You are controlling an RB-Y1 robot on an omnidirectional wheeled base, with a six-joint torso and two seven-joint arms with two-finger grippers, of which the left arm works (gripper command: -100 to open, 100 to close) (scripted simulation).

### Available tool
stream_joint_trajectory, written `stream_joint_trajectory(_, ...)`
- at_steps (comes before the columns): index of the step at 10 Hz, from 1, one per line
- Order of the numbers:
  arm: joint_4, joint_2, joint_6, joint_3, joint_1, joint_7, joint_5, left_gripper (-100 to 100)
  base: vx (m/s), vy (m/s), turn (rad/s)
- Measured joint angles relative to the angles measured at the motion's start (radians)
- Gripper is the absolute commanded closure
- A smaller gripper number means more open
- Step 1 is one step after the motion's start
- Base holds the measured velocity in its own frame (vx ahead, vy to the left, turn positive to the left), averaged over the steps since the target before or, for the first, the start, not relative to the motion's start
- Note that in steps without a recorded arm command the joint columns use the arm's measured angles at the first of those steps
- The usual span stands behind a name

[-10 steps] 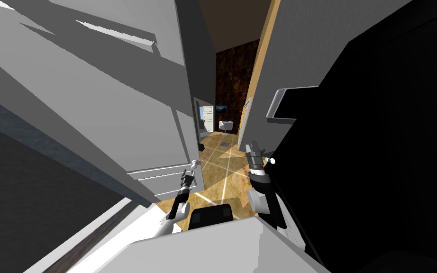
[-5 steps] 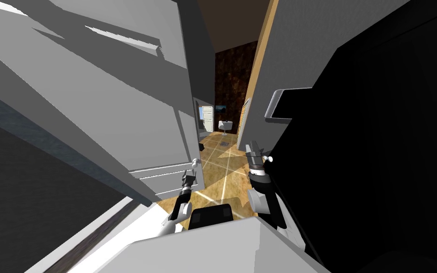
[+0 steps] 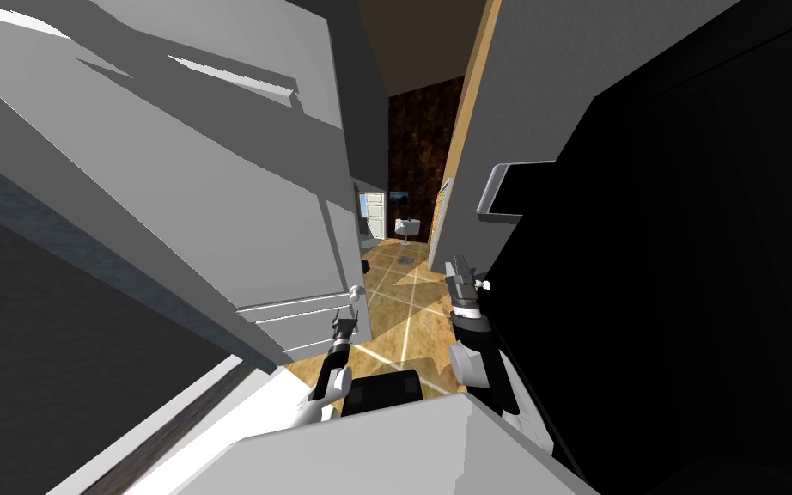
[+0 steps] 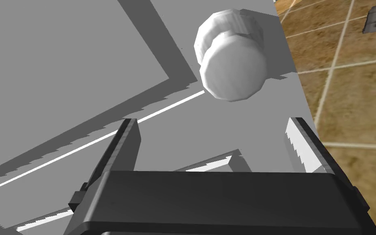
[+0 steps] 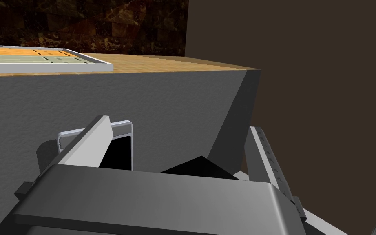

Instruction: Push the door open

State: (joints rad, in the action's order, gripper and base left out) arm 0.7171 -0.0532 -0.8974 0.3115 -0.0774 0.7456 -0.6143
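So the big pale grey panelled door (image 3: 240,215) is on my left, swung partway, and past its free edge you can see brown tiled floor (image 3: 403,301) running down a hallway. The door's round white knob (image 4: 232,69) sits right by that edge. My left claw (image 4: 212,121) is pointed at the door face just short of the knob, with the fingers (image 4: 128,138) spread wide and nothing between them. The knob is out beyond the tips, closer to the finger on the floor side. Can't tell if the tips actually touch the panel.

The right claw (image 3: 461,268) is up on the other side of the gap, next to a rough grey wall (image 3: 523,86), with a black area behind it. It's also spread and holding nothing. There's a tiny white knob-looking thing (image 3: 487,284) just beside it.
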Motion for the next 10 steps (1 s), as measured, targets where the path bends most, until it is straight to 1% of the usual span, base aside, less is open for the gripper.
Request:
stream_joint_trajectory(1, 0.004, 0.007, -0.002, 0.01, 0.002, 0.029, -0.015, -100, -0.041, 0.025, -0.018)
stream_joint_trajectory(3, 0.008, 0.015, -0.004, 0.021, 0.005, 0.077, -0.033, -100, -0.048, 0.024, -0.031)
stream_joint_trajectory(4, 0.016, 0.021, -0.003, 0.029, 0.008, 0.105, -0.047, -100, -0.038, 0.021, -0.014)
stream_joint_trajectory(5, 0.018, 0.024, -0.003, 0.033, 0.009, 0.125, -0.054, -100, -0.029, 0.013, -0.015)
stream_joint_trajectory(10, 0.05, 0.049, 0.0, 0.066, 0.026, 0.252, -0.107, -100, -0.042, 0.021, -0.026)
